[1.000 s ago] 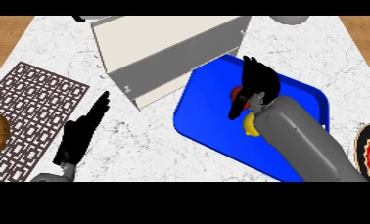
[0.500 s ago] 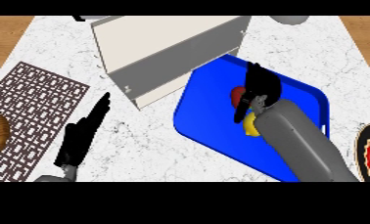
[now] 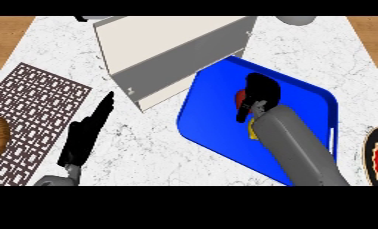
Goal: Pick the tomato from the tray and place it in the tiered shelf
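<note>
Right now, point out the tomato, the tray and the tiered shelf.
tomato [image 3: 241, 96], head view, red edge showing left of the hand.
tray [image 3: 210, 108], head view, bare blue floor at its left.
tiered shelf [image 3: 170, 38], head view, pale top panel.

Brown patterned mat [image 3: 33, 118] at the marble counter's [image 3: 148, 153] left, grey round object [image 3: 295, 20] top right

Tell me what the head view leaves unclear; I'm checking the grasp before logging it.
- tomato: mostly hidden under the right hand; only a red sliver shows.
- yellow object on the blue tray: covered by the forearm, unidentifiable.
- tiered shelf: its inside levels are hardly visible from above.
- dark plate: cut off by the right edge.
</note>
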Robot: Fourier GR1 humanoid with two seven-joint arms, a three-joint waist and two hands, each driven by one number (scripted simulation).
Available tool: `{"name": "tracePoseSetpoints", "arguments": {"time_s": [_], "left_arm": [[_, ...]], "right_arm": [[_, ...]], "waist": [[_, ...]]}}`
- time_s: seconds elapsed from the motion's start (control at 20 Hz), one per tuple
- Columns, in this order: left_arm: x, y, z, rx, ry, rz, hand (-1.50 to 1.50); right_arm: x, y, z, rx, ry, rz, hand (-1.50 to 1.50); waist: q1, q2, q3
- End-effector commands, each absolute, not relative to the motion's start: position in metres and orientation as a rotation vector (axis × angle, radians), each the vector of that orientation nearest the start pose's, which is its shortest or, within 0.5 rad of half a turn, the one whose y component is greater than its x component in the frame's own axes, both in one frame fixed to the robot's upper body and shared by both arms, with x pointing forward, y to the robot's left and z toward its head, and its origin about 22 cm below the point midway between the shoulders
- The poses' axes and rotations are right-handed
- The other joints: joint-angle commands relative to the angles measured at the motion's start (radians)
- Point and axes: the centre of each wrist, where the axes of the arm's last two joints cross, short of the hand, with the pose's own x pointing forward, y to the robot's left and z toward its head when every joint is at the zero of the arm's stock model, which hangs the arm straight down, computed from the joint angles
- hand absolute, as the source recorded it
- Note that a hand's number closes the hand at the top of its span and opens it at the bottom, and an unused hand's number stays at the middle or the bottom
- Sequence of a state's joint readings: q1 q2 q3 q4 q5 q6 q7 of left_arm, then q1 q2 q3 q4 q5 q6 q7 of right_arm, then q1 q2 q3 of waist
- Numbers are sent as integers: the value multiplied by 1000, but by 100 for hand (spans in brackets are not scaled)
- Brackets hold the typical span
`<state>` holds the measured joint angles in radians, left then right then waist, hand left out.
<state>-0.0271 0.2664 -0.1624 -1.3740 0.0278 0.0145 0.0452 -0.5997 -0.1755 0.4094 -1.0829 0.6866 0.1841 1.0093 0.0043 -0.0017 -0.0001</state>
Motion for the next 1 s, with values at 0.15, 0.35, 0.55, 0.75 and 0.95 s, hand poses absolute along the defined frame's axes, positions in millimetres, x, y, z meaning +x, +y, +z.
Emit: {"name": "tracePoseSetpoints", "arguments": {"time_s": [0.15,0.35,0.55,0.75,0.95], "left_arm": [[249,265,-23,106,-1329,-299,0],[236,281,-30,112,-1309,-290,0],[239,275,-25,123,-1311,-304,0],[249,273,-25,105,-1308,-284,0],[234,262,-40,106,-1302,-263,0]], "right_arm": [[353,-125,25,-891,-678,997,150],[352,-125,8,-913,-685,985,150],[360,-122,26,-1017,-719,963,150],[339,-130,43,-891,-917,1161,150],[312,-150,52,-764,-1100,1369,150]], "waist": [[0,2,0],[4,2,0],[3,1,0],[-14,-3,0],[-27,-8,0]]}}
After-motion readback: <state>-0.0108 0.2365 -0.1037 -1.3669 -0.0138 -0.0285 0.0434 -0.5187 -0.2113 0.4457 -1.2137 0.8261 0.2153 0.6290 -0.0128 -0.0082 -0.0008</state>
